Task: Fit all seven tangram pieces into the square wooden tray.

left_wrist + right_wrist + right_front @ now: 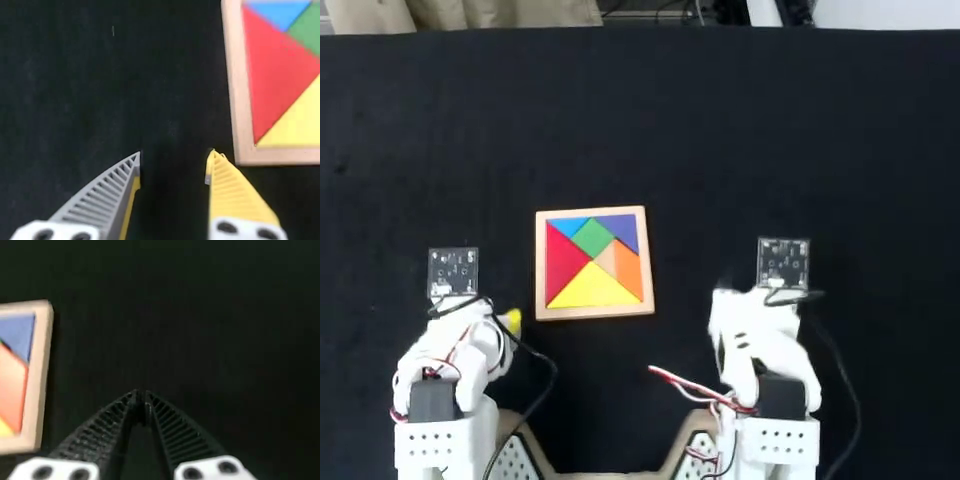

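One black bench (820, 130) carries everything. Two white arms sit at its near edge. The left arm (450, 365) holds its grey and yellow jaws parted over bare bench, near the tray's corner. The right arm (765, 350) has black jaws closed tip to tip, holding nothing. One square wooden tray (539, 265) lies between them, farther out, filled by seven tangram pieces (620, 268): a large red triangle (563, 262), a large yellow triangle (592, 289), then orange, dark blue, green, light blue and tan.
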